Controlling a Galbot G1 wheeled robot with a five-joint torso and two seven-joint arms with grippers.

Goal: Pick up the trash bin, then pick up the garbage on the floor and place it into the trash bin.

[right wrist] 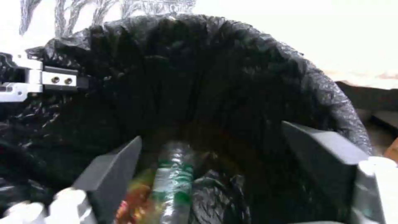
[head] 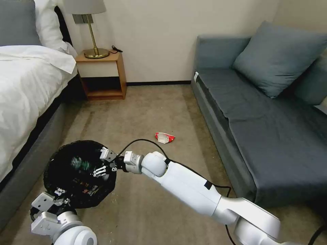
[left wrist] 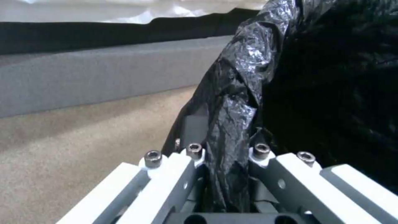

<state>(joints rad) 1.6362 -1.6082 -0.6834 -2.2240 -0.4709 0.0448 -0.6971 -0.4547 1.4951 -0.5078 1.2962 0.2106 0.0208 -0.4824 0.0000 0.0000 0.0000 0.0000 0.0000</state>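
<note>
From the head view, the trash bin (head: 80,173) is low on the robot's left, next to the bed (head: 30,88). The left gripper (head: 60,199) holds the near edge of the bin. The right gripper (head: 102,163) hangs over the open top of the bin on its far right side, and its fingers are spread apart with nothing between them. Inside the bin there are bits of colour, green and red. One red-and-white packet (head: 165,137) lies on the floor (head: 153,102) between the bin and the sofa (head: 265,129), well apart from both arms.

In the left wrist view, the left gripper (left wrist: 226,193) is closed tight on the rim, with the black bag (left wrist: 236,102) squeezed between its fingers.

In the right wrist view, the right gripper (right wrist: 211,161) looks down into the bin with its dark fingers (right wrist: 114,168) wide. Below them lies a clear bottle with a green label (right wrist: 174,177), and something red and yellow is beside it.

So the bin is picked up and some of the garbage looks to be inside already. I think the packet on the floor is what is left to get.
</note>
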